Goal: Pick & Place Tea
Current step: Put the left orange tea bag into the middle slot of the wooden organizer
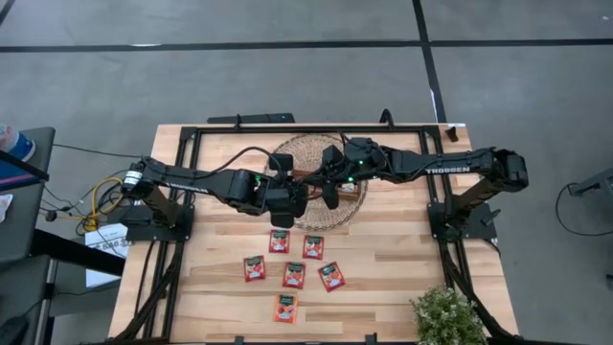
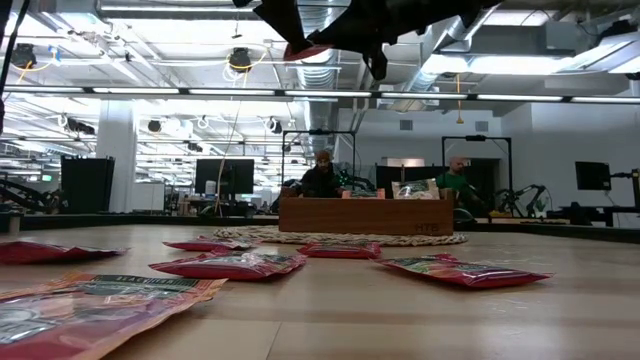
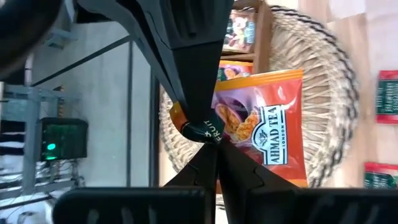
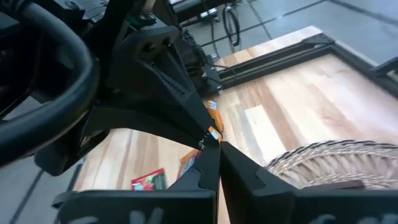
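Observation:
One red-orange tea sachet (image 3: 267, 124) is up in the air over the wicker mat (image 1: 287, 153) and the brown wooden tray (image 2: 365, 215). My left gripper (image 3: 215, 148) and my right gripper (image 4: 209, 144) meet at it, both shut on it. The low view shows it as a red sliver (image 2: 305, 50) between the dark fingers near the picture's top. Several more red-orange sachets (image 1: 294, 275) lie flat on the table on the near side of the mat. The tray's compartments hold other sachets (image 3: 239, 28). My left gripper pinches the sachet at its dark label edge (image 3: 208, 132), which curls where the fingers close. The sachet is lifted clear above the mat, its printed face turned to the left wrist camera. My right gripper pinches the same edge (image 4: 212, 132), its fingers (image 3: 186, 93) meeting the left gripper's nearly tip to tip from the opposite side.
A potted plant (image 1: 448, 316) stands at the table's near right corner. Black frame rails (image 1: 187, 172) run along both sides. People sit at desks (image 2: 322, 175) in the room behind. Bare wood lies right of the loose sachets (image 1: 402, 268).

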You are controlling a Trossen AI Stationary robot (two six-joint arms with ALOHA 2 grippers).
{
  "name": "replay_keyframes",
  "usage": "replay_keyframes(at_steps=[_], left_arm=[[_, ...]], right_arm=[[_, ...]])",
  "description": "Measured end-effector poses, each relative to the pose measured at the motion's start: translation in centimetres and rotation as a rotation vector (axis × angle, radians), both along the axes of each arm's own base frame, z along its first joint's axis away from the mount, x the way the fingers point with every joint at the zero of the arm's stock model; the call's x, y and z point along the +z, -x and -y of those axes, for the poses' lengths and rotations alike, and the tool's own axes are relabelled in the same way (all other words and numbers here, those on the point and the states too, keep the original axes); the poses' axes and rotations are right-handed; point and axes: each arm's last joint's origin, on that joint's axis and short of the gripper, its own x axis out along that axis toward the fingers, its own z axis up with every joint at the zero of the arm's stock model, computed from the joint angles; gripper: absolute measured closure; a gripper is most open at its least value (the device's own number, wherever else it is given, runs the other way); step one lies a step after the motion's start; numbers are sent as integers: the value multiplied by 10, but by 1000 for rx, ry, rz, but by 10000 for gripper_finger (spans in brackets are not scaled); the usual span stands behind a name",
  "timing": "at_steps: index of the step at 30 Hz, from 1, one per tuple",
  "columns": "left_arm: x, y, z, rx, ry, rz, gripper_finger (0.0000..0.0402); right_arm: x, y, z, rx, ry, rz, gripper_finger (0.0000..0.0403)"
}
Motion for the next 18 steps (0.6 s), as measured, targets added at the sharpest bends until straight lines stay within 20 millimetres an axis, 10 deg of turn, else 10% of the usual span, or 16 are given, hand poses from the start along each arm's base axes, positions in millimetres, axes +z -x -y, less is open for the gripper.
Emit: replay_keyframes(at_steps=[18], left_arm=[[3, 2, -3, 86, -151, 16, 330]], right_arm=[[-9, 4, 9, -107, 37, -102, 403]])
